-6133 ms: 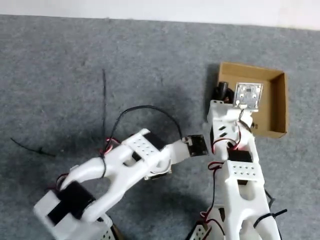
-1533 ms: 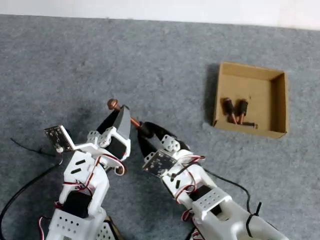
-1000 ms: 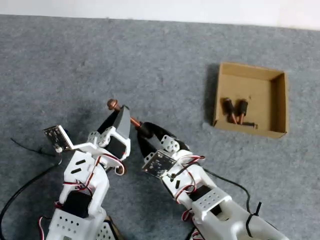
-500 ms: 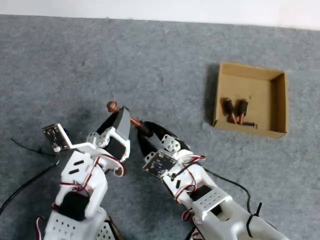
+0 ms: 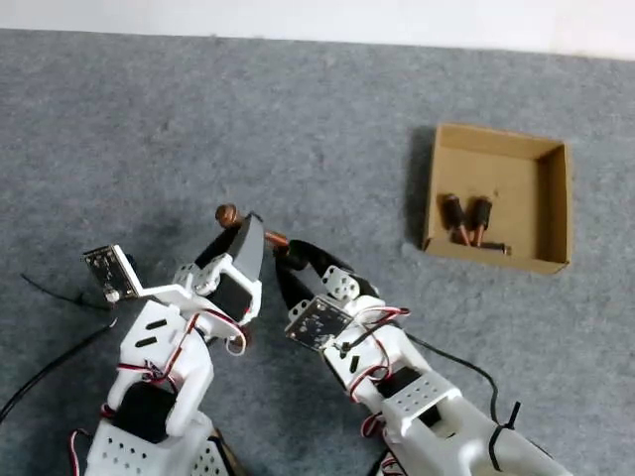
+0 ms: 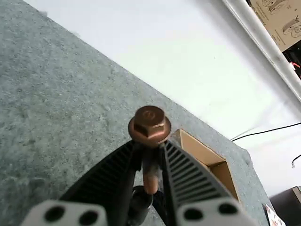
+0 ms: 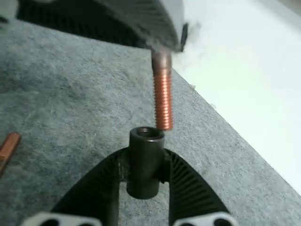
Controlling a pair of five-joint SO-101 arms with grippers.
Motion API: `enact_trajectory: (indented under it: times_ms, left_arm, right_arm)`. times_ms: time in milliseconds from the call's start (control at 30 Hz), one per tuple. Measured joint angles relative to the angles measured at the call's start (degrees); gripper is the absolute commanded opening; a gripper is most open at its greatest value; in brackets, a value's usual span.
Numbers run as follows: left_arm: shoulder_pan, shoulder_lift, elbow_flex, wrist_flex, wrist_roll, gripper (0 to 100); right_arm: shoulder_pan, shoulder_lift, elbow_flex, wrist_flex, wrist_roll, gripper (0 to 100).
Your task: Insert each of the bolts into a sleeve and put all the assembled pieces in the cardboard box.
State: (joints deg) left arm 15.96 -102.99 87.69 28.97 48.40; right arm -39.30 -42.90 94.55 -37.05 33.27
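Your left gripper is clamped tight on the copper bolt. It pinches the shaft just under the hexagonal head, and the threaded end sticks out past the fingers toward the right. Your right gripper is closed around the black sleeve and holds it with its open end turned to the bolt. The two parts meet well above the grey carpet, in the near-left part of the scene, between the two arms. The bolt's tip sits right at the rim of the sleeve's opening, a little off to one side, and you can't see any of the thread inside the bore. A second bolt lies flat on the carpet beside the right gripper, only partly in view. The cardboard box sits well apart to the far right. Two assembled pieces lie side by side in it, near its left wall.
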Motion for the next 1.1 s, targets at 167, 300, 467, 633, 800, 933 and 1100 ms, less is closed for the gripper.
enact_trajectory:
  times_ms: [167,300,467,633,800,933,1100]
  left_arm:
    - [0.00,0.00,0.00,-0.18,0.00,1]
    - [0.00,0.00,0.00,-0.18,0.00,1]
    - [-0.18,0.00,0.00,0.09,0.00,1]
    - [-0.18,-0.09,-0.97,5.27,0.09,1]
    - [0.00,-0.26,-1.67,6.51,0.18,1]
    - [0.18,-0.26,-1.67,6.51,0.18,1]
    - [0.18,-0.26,-1.67,6.51,0.18,1]
  right_arm:
    - [0.00,0.00,0.00,0.00,0.00,0.5]
    - [0.62,0.00,0.00,0.00,0.00,0.5]
    - [1.49,0.00,0.00,0.00,0.00,0.5]
    - [1.49,0.00,0.00,0.09,0.18,0.5]
    - [1.49,0.00,0.00,0.09,0.18,0.5]
    - [1.49,0.00,0.00,0.09,0.18,0.5]
    - [1.49,0.00,0.00,0.09,0.18,0.5]
